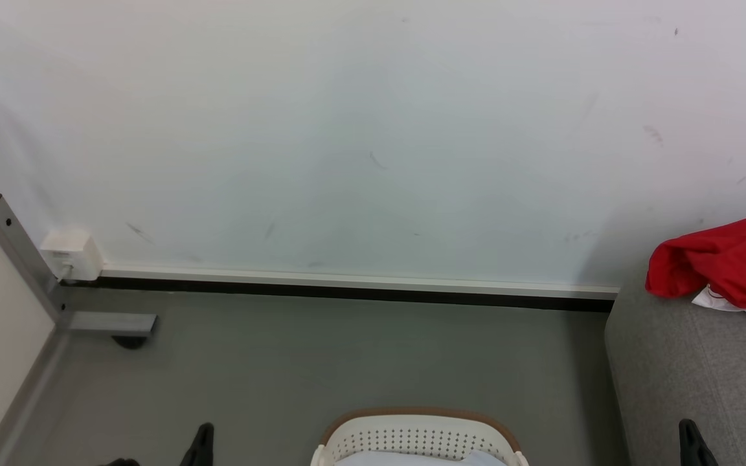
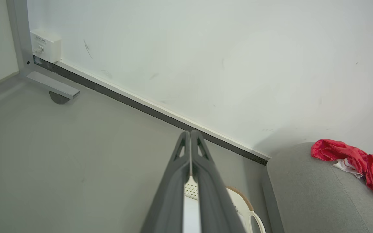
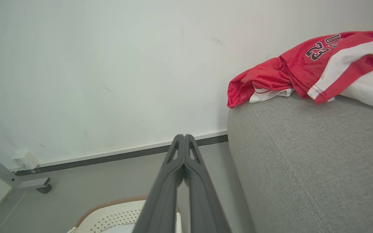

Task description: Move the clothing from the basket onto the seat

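Grey floor (image 1: 347, 349) runs back to a scuffed white wall (image 1: 347, 129) edged by a dark skirting strip (image 1: 347, 291). It lies as a broad open stretch between a metal frame foot (image 1: 111, 322) on the left and the rounded side edge of the seat (image 1: 671, 369) on the right. The basket (image 1: 418, 435) stands on the floor near the seat, well apart from the wall, with a pale sheet (image 1: 412, 460) inside it. The clothing (image 1: 723, 262) lies bunched on the seat's far corner by the wall, one red fold drooping over the edge. A dark "23" outlined in white reads on the red fabric, with cut-off letters beside it. The small white wall box (image 1: 72, 254) carries print too small to read. The left gripper (image 2: 190, 133) and right gripper (image 3: 184, 136) each have their fingers pressed together, holding nothing.
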